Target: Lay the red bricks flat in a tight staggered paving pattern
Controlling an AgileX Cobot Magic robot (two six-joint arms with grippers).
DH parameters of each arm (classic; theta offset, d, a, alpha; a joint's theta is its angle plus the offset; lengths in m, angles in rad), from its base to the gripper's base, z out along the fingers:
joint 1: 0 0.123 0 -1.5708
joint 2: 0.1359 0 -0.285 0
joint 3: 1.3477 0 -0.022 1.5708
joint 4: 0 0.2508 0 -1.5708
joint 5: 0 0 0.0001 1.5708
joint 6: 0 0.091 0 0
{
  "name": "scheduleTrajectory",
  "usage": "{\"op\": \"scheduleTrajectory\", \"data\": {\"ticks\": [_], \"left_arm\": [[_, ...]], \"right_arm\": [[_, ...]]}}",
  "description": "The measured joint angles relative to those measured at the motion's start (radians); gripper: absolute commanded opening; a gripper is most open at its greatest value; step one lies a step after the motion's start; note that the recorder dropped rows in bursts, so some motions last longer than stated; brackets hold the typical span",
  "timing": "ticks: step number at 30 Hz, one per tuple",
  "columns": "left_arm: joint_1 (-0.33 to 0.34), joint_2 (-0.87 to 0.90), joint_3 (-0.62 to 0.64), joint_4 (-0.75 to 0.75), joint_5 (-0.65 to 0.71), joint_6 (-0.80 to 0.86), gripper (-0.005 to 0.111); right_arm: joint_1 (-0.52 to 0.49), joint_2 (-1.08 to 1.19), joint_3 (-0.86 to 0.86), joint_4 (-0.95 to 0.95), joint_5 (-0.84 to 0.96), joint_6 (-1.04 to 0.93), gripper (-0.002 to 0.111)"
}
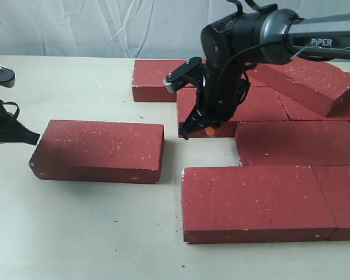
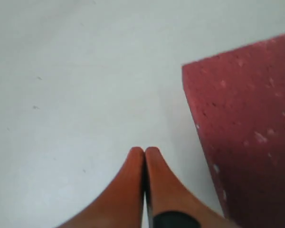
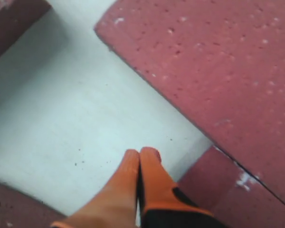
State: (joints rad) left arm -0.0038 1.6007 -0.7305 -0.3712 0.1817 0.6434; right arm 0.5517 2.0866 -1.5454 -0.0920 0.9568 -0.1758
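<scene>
on the table (image 1: 76,233) i see a lone brick (image 1: 99,150) lying flat at the left, well apart from the other bricks, with my left gripper (image 1: 32,138) just beside its left end. on the right, the front brick (image 1: 256,201) lies end to end with an edge brick (image 1: 341,201), and a middle brick (image 1: 297,143) lies behind them. further back lie a rear brick (image 1: 256,105) and a back-left brick (image 1: 160,79), with a tilted brick (image 1: 306,81) resting on others at the back right and my right gripper (image 1: 189,131) at the rear brick's left end.
</scene>
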Motion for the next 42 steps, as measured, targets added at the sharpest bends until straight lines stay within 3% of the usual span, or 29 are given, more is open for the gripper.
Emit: {"op": "scheduleTrajectory", "data": {"ticks": [4,10,14,22,34,42], "left_arm": [[0.002,0.0,0.0,0.002,-0.104,0.0,0.0],[0.004,0.0,-0.014,-0.013,-0.196,0.0,0.0],[0.046,0.0,-0.04,-0.024,-0.222,0.0,0.0],[0.179,0.059,-0.057,-0.066,-0.001,0.0,0.0],[0.173,0.17,-0.124,-0.105,0.086,0.002,0.0],[0.114,0.211,-0.161,-0.168,0.125,0.06,0.0]], "right_arm": [[-0.013,-0.06,0.012,0.092,0.011,-0.063,-0.001],[-0.013,-0.135,0.083,0.347,-0.077,-0.328,-0.001],[-0.013,-0.135,0.14,0.391,-0.169,-0.392,-0.001],[-0.013,-0.135,0.151,0.409,-0.274,-0.411,-0.001],[-0.013,-0.02,0.153,0.428,-0.403,-0.411,-0.001],[-0.006,0.024,0.153,0.443,-0.455,-0.411,-0.001]]}}
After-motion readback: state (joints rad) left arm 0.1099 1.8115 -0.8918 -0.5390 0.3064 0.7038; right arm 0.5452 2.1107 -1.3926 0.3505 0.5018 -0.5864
